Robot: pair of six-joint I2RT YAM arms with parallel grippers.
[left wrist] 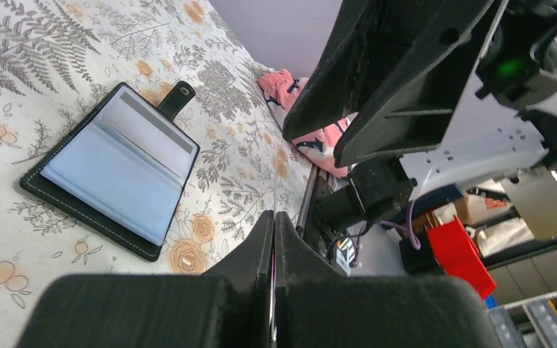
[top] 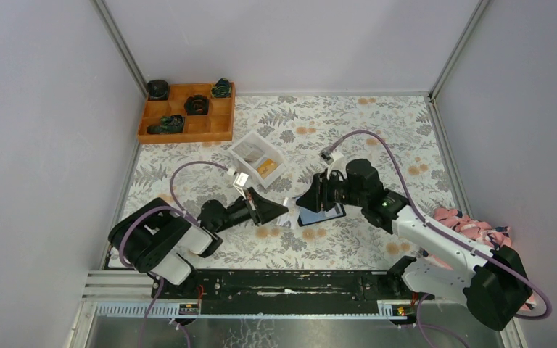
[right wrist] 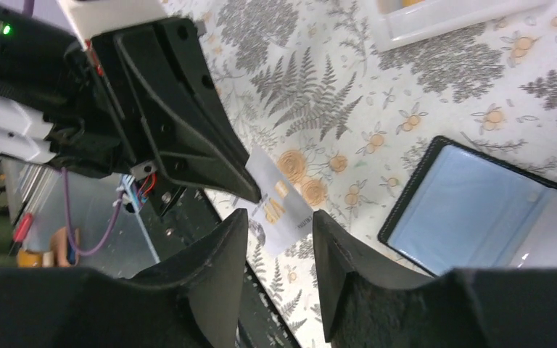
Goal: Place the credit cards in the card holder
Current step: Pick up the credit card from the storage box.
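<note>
The card holder (top: 324, 214) lies open on the floral cloth, its pale blue inner face up; it also shows in the left wrist view (left wrist: 112, 170) and the right wrist view (right wrist: 493, 210). My left gripper (top: 283, 210) is shut on a whitish-grey credit card (right wrist: 279, 206) that sticks out past its tips, just left of the holder. Only the card's thin edge (left wrist: 272, 290) shows between the shut fingers in the left wrist view. My right gripper (top: 307, 201) is open, its fingers (right wrist: 221, 254) on either side of the card without touching it.
A white tray (top: 246, 148) holding orange-yellow cards (top: 265, 166) stands behind the grippers. An orange compartmented box (top: 217, 127) with dark items sits at the back left. A pink cloth (top: 471, 221) lies at the right edge.
</note>
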